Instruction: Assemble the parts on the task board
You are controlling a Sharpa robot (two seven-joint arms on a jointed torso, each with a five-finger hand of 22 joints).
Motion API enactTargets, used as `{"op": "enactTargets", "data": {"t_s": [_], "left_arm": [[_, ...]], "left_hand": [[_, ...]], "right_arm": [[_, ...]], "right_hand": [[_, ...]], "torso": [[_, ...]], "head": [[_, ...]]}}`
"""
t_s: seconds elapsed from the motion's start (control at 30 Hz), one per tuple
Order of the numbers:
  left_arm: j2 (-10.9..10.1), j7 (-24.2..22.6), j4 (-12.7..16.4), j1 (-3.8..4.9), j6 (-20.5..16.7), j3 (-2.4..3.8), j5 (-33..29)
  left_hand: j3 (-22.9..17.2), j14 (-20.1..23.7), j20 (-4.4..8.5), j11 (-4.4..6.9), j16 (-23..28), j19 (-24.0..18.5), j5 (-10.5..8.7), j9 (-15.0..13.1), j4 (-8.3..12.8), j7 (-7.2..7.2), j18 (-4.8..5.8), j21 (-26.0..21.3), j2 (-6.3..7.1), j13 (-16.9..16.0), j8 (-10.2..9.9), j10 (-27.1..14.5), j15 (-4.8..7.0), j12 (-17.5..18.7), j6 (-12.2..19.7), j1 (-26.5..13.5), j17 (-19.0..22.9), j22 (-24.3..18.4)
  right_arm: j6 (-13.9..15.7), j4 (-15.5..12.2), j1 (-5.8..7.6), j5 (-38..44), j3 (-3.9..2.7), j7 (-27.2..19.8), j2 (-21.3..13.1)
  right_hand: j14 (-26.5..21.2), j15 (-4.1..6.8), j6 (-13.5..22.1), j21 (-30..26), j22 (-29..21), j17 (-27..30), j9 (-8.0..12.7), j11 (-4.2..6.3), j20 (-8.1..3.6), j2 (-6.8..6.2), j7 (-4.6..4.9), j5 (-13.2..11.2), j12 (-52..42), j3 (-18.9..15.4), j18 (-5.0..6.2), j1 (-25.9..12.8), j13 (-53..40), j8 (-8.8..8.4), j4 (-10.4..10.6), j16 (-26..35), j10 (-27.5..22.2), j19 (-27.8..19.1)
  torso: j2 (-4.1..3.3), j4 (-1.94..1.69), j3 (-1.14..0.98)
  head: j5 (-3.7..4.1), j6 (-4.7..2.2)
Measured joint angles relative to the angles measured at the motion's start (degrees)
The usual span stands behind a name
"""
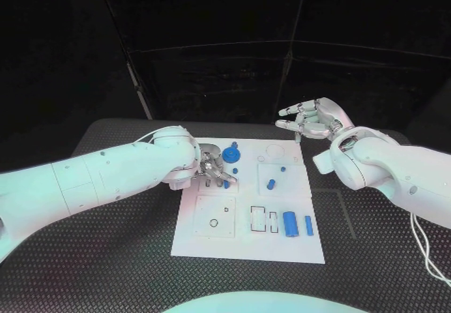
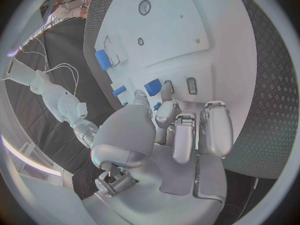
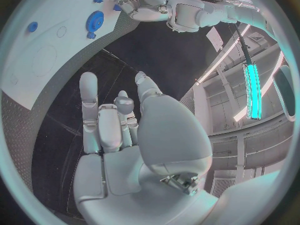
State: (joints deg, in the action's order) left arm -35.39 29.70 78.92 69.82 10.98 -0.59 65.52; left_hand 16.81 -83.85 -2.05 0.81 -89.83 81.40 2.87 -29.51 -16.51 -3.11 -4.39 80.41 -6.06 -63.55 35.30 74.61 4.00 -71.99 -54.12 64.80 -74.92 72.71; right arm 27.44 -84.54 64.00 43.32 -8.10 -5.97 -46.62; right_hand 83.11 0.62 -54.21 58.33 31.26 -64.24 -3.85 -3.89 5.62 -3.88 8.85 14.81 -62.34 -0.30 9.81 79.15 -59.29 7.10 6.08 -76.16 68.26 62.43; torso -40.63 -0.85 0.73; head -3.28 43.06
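So the white task board sits in the middle of the black table, and I'll place everything off that. The left hand is down over the board's far-left part, fingers curled toward the surface, right next to the blue gear that sits near the board's far edge. In the left wrist view its fingertips come down by a small blue part, and a little bit of blue shows between the fingers too, but honestly I can't tell whether it's actually pinching anything or just touching the board, so the grip is a "can't tell" from me. The right hand is up off the board, hanging past its far-right corner, fingers loosely curled and apart with nothing in them; the right wrist view shows the same, palm bare. Other parts on the board: a small blue peg right of the middle, a tiny blue piece just beyond it, a blue cylinder lying in the near-right area, and a thin blue bar just beside it on the board's right-edge side. There are also a couple of outlined rectangular slots just left of the cylinder and a small round hole in the near-left panel.
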Motion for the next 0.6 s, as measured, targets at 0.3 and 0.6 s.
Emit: {"op": "enactTargets", "data": {"t_s": [0.3,0.6], "left_arm": [[0.2,0.1,0.2,0.01,0.5,-0.02,0.0],[0.4,0.1,0.2,0.01,0.9,-0.02,0.0]], "left_hand": [[-0.2,0.0,0.00,0.00,0.0,0.0,0.00,-0.5,0.2,0.04,0.00,0.0,-0.40,-0.1,0.2,0.0,0.00,0.0,0.4,0.4,0.0,0.2],[-1.0,0.0,-0.20,0.00,0.0,-0.2,0.00,-1.5,1.0,-0.05,0.00,0.0,-1.72,-0.1,0.5,0.0,0.00,0.0,0.7,2.5,0.0,0.4]], "right_arm": [[-0.1,0.4,0.00,0.1,0.00,0.1,0.3],[-0.3,0.8,0.00,0.1,0.00,0.1,0.6]], "right_hand": [[0.0,0.00,0.0,0.0,0.0,0.0,0.0,0.00,0.00,0.00,0.00,0.0,0.0,0.0,-0.01,0.0,0.0,0.00,0.0,0.0,0.0,0.0],[0.0,0.00,0.0,0.0,0.0,0.0,0.0,0.00,0.00,0.00,0.00,0.3,0.0,0.0,-0.01,0.0,0.0,0.00,0.0,0.0,0.0,0.0]], "torso": [[0.02,-0.02,0.02],[0.02,-0.04,0.02]], "head": [[0.08,0.18],[0.03,0.32]]}}
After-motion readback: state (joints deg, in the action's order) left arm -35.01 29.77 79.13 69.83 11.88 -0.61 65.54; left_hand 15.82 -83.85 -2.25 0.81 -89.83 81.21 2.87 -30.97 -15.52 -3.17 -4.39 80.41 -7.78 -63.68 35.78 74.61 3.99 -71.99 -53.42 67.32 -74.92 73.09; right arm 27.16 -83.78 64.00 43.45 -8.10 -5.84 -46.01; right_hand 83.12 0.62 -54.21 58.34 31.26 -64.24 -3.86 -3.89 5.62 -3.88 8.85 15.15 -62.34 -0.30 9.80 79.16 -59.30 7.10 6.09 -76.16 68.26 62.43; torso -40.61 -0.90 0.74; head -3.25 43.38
